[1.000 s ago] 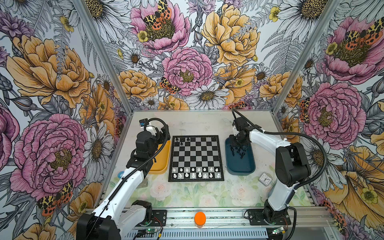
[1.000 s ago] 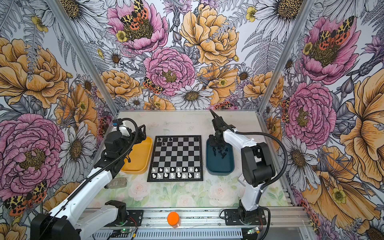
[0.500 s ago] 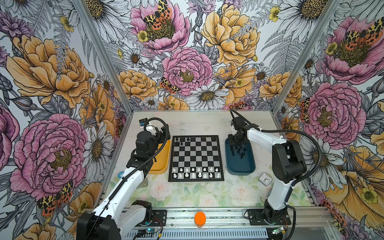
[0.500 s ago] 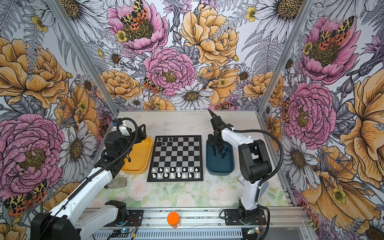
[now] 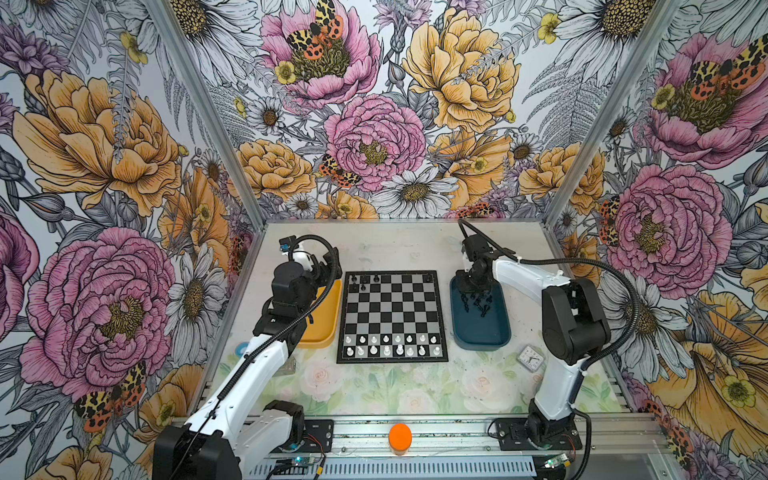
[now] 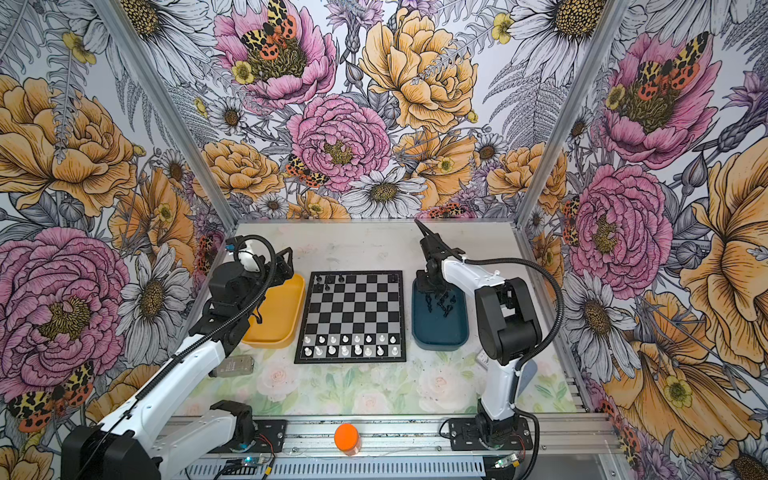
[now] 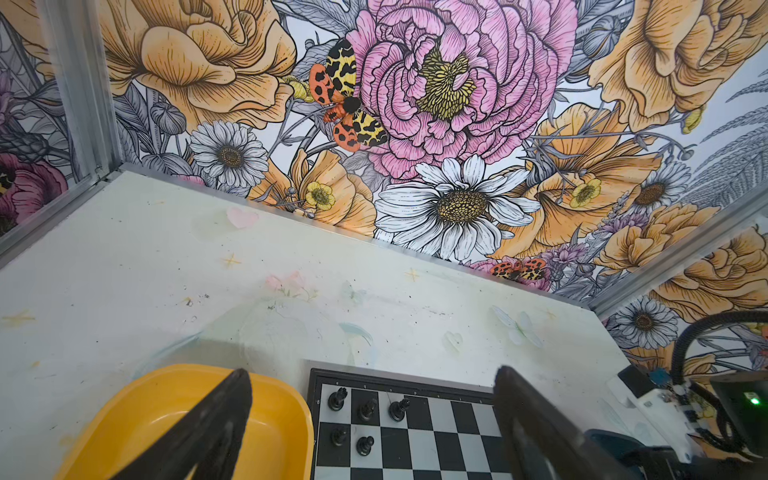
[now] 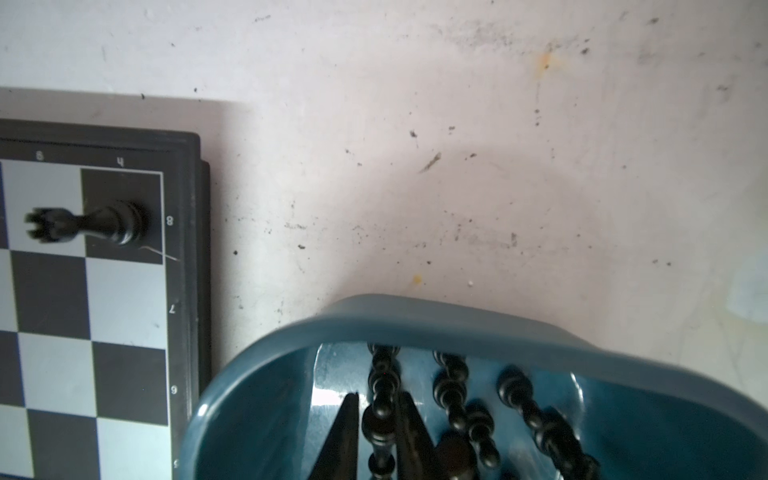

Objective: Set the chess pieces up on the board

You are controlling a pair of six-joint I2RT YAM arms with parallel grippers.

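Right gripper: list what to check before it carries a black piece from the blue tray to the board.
1. Right gripper jaws closed on a black piece: not yet.
2. Piece free of neighbours in the blue tray: cannot tell; several lie touching.
3. Free squares on the board's far rows: ok.
4. Placed black pieces upright: ok.
5. Left gripper open, near the yellow tray's far end: ok.

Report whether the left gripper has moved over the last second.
No. In both top views the left gripper sits at the same spot by the yellow tray's far corner.
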